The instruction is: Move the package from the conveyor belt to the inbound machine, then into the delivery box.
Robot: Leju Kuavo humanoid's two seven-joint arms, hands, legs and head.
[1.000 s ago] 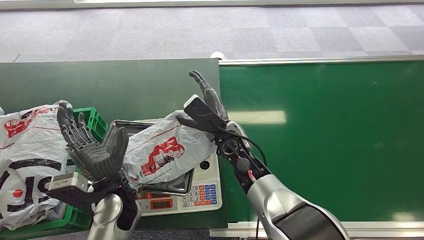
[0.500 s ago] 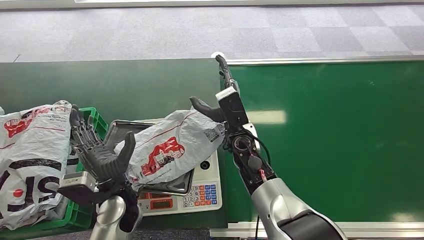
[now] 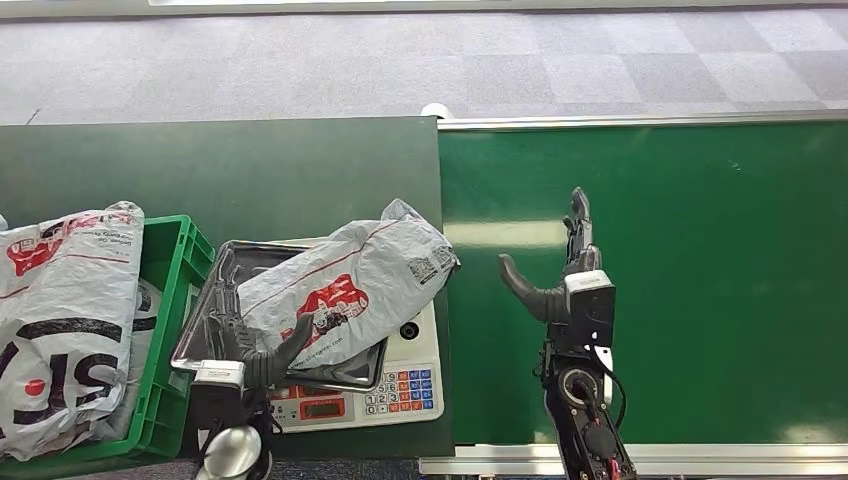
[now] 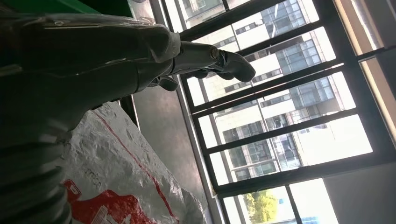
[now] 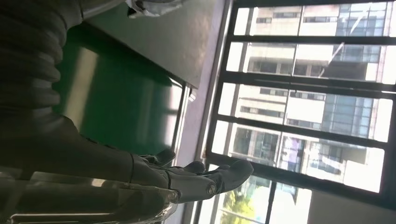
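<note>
Package (image 3: 345,290) placement decides the coming move: the grey bag with red print lies across the metal tray (image 3: 205,305) of the inbound machine (image 3: 405,385), its long axis running diagonally from the near-left corner up toward the conveyor belt (image 3: 700,250) edge. The left hand (image 3: 250,350) sits just beside its lower-left end, fingers spread and holding nothing, clearly the nearer one; the green delivery box (image 3: 170,300) lies just left of the tray. The right hand (image 3: 565,280) hovers over the belt, well apart from the bag, fingers extended and empty
</note>
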